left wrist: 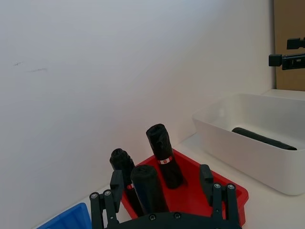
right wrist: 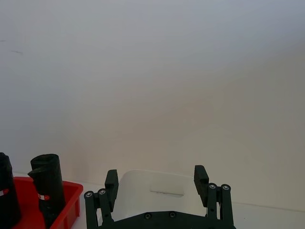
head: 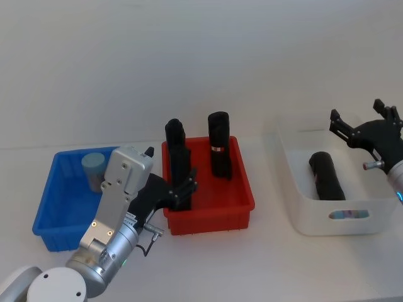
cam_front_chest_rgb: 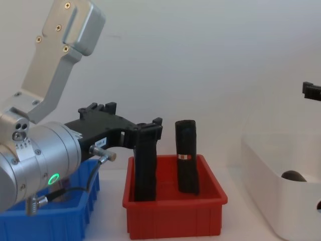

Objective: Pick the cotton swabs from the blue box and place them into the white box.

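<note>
Left claw open at a matte black roll (red bin); right claw released.

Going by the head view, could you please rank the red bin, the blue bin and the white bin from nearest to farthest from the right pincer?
1. Large glossy white plastic bin, below the right pincer.
2. Red plastic bin, middle.
3. Low blue plastic bin, far left.
</note>
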Tool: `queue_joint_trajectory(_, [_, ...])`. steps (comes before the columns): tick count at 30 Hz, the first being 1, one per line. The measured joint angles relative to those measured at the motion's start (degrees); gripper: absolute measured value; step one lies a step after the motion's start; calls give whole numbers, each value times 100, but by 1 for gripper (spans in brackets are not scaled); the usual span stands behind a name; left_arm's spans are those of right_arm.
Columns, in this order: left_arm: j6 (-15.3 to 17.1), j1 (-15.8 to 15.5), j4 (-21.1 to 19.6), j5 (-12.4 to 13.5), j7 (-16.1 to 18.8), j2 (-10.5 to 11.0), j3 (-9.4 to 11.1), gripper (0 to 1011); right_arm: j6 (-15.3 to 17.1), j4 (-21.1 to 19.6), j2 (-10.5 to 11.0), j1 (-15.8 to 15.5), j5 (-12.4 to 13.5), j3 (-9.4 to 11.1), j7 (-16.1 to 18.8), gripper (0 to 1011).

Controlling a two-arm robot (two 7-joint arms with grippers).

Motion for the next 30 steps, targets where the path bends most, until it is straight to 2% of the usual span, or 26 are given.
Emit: queue_joint_trajectory(30, [0,0,0,0,0,0,0,1004,0,0,0,0,0,0,0,1002])
